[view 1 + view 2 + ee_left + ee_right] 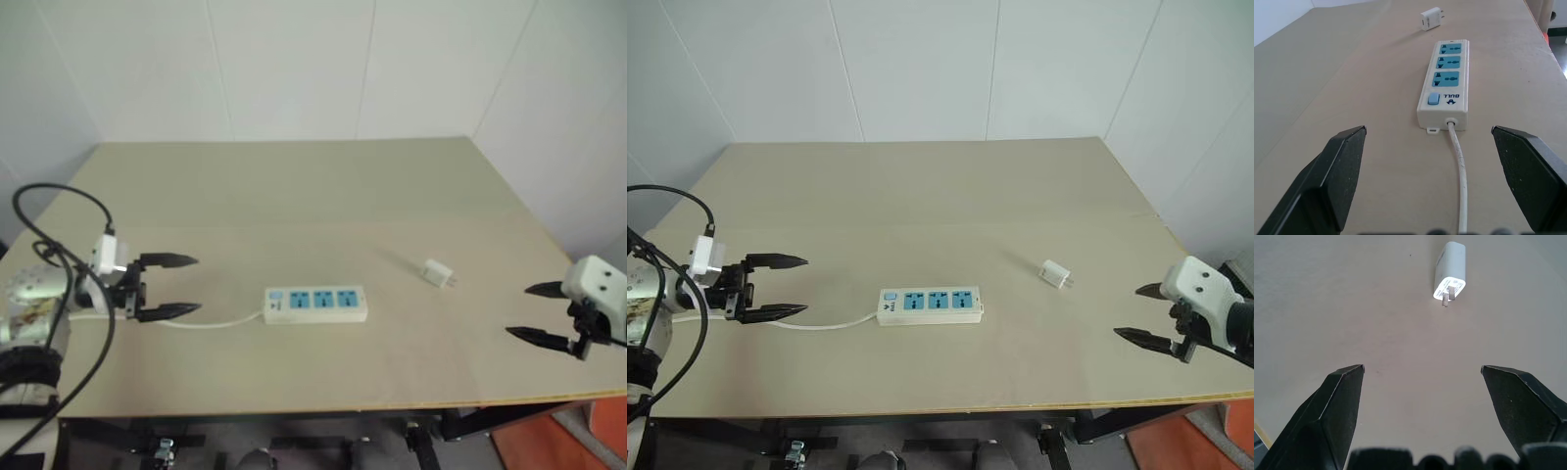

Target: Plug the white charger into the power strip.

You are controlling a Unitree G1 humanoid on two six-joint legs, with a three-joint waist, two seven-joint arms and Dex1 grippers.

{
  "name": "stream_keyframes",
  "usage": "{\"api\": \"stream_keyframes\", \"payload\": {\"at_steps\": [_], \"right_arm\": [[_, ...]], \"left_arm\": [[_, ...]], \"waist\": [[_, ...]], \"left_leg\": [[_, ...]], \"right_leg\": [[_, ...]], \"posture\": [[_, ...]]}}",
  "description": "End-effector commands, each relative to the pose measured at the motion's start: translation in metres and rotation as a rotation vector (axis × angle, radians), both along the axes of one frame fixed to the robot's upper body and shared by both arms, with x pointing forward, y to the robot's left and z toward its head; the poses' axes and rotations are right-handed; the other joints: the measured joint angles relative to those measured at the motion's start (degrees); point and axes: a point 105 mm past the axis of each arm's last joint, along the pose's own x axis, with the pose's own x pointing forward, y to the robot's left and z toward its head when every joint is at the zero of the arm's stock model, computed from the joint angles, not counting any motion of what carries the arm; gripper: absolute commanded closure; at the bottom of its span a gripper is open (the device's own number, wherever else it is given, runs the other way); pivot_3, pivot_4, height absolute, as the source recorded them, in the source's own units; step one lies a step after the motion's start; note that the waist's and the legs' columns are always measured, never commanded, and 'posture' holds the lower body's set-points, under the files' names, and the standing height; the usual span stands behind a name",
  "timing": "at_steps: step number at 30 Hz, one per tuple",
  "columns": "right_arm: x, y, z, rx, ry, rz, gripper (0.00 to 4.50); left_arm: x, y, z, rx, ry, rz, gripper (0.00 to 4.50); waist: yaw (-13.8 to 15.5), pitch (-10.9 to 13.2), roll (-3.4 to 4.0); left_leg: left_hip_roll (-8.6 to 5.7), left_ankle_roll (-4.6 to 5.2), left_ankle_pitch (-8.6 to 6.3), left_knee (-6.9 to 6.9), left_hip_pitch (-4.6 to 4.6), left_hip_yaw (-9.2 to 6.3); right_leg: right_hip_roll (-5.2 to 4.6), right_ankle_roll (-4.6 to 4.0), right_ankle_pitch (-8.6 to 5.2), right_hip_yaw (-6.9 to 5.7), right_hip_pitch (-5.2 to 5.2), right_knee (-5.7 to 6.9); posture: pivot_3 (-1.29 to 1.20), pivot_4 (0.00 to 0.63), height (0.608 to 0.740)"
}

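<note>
Lying flat near the middle of a smooth, matte beige table (294, 186), the power strip (315, 305) is a long white plastic bar with rounded corners, its top carrying three blue-faced sockets (1446, 80) in a row and a small blue switch (1433, 99) at the end nearest the left gripper (181, 285). All three sockets stand empty. A round white cord (1459, 166) leaves that switch end and runs across the tabletop toward the left gripper, passing between its two black fingers (1339, 171) in the left wrist view. Those fingers are flat, tapering, wedge-shaped pads, spread wide apart and grasping nothing; they hover over the table well short of the strip's end. The white charger (437, 273) is a small glossy block with softened edges, lying on its side on the bare table, apart from the strip and off toward its far end, on the robot's right. Two short metal prongs (1448, 294) stick out of one face, pointing toward the right gripper (539, 312). That gripper, with a boxy white housing and the same dark pointed fingers (1337, 406), hangs near the table's right edge, its fingers released and wide apart, empty, well apart from the charger. Pale panelled walls (294, 69) rise behind the table.
</note>
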Motion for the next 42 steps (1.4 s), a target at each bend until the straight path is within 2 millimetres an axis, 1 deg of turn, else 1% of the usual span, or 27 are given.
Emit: {"api": "stream_keyframes", "payload": {"at_steps": [1, 13, 17, 19, 22, 26, 29, 30, 33, 35, 39, 42], "right_arm": [[0.004, 0.001, 0.013, -0.008, -0.067, 0.01, 0.0], [0.004, 0.002, 0.009, -0.005, -0.081, 0.023, 0.0], [0.004, 0.006, 0.008, 0.004, -0.092, 0.034, 0.0], [0.002, 0.008, 0.008, 0.004, -0.095, 0.039, 0.0], [-0.002, 0.009, 0.01, 0.004, -0.101, 0.042, 0.0], [-0.005, 0.014, 0.01, 0.008, -0.112, 0.054, 0.0], [-0.007, 0.018, 0.01, 0.012, -0.119, 0.056, 0.0], [-0.007, 0.02, 0.009, 0.016, -0.124, 0.056, 0.0], [-0.01, 0.023, 0.006, 0.017, -0.135, 0.053, 0.0], [-0.013, 0.025, 0.006, 0.016, -0.144, 0.051, 0.0], [-0.018, 0.033, 0.014, 0.037, -0.178, 0.046, 0.0], [-0.023, 0.035, 0.013, 0.037, -0.18, 0.036, 0.0]], "left_arm": [[0.0, 0.005, 0.01, 0.009, -0.034, 0.01, 0.03], [0.002, 0.006, 0.01, 0.005, -0.037, 0.019, 0.03], [0.004, -0.002, -0.002, 0.016, -0.005, -0.013, 0.03], [0.003, -0.006, -0.004, 0.031, 0.009, -0.035, 0.03], [0.016, -0.015, -0.004, 0.013, -0.053, -0.042, 0.03], [0.027, -0.03, -0.016, 0.065, -0.059, -0.08, 0.03], [0.034, -0.045, -0.017, 0.017, -0.054, -0.106, 0.03], [0.037, -0.053, -0.016, -0.018, -0.051, -0.122, 0.03], [0.043, -0.07, -0.014, -0.054, -0.042, -0.158, 0.03], [0.045, -0.076, -0.015, -0.061, -0.031, -0.171, 0.03], [0.051, -0.084, -0.02, -0.064, -0.008, -0.172, 0.03], [0.052, -0.092, -0.023, -0.105, 0.032, -0.179, 0.03]], "waist": [[0.0, 0.0, 0.0], [0.0, 0.0, 0.0], [0.0, 0.0, 0.0], [0.0, 0.0, 0.0], [0.4, 0.0, 0.0], [0.7, 0.0, -0.03], [0.5, 0.0, -0.03], [0.4, 0.0, -0.03], [0.4, 0.0, -0.05], [0.4, 0.0, -0.05], [0.1, 0.0, -0.05], [0.1, 0.0, -0.06]], "left_leg": [[0.0, 0.0, 0.0, 0.0, 0.0, 0.0], [0.0, 0.0, 0.0, 0.01, 0.0, 0.0], [-0.01, 0.0, 0.0, 0.01, 0.01, 0.0], [-0.01, 0.0, 0.0, 0.01, 0.0, 0.0], [-0.01, 0.0, 0.0, 0.02, -0.02, 0.0], [-0.05, 0.0, 0.0, 0.1, 0.0, 0.0], [-0.05, 0.0, 0.0, 0.1, -0.06, 0.01], [-0.05, 0.0, 0.0, 0.1, -0.07, 0.01], [-0.05, 0.0, 0.0, 0.12, -0.07, 0.0], [-0.06, 0.0, 0.0, 0.13, -0.08, -0.01], [-0.06, 0.0, 0.0, 0.11, -0.06, 0.0], [-0.06, 0.01, 0.0, 0.11, -0.04, -0.01]], "right_leg": [[0.0, 0.0, 0.0, 0.0, 0.0, 0.0], [0.0, 0.0, 0.0, 0.0, 0.0, 0.01], [0.0, 0.0, 0.0, 0.0, 0.01, 0.01], [-0.01, 0.0, 0.0, 0.0, 0.02, 0.01], [0.0, 0.0, 0.0, 0.01, 0.0, 0.02], [-0.01, 0.04, 0.04, 0.01, 0.08, 0.0], [-0.01, 0.05, 0.03, 0.03, 0.04, -0.01], [-0.01, 0.05, 0.03, 0.03, 0.02, -0.01], [0.0, 0.05, 0.03, 0.03, 0.04, 0.01], [0.0, 0.06, 0.03, 0.03, 0.04, 0.01], [0.01, 0.06, 0.03, 0.05, 0.04, 0.02], [0.01, 0.06, 0.03, 0.05, 0.06, 0.02]], "posture": [[0.0, 0.15, 0.74], [0.0, 0.15, 0.74], [0.0, 0.15, 0.74], [0.0, 0.15, 0.74], [0.0, 0.15, 0.74], [0.0, 0.15, 0.74], [0.0, 0.15, 0.74], [0.0, 0.15, 0.74], [0.0, 0.15, 0.74], [0.0, 0.15, 0.74], [0.0, 0.15, 0.74], [0.0, 0.15, 0.74]]}}
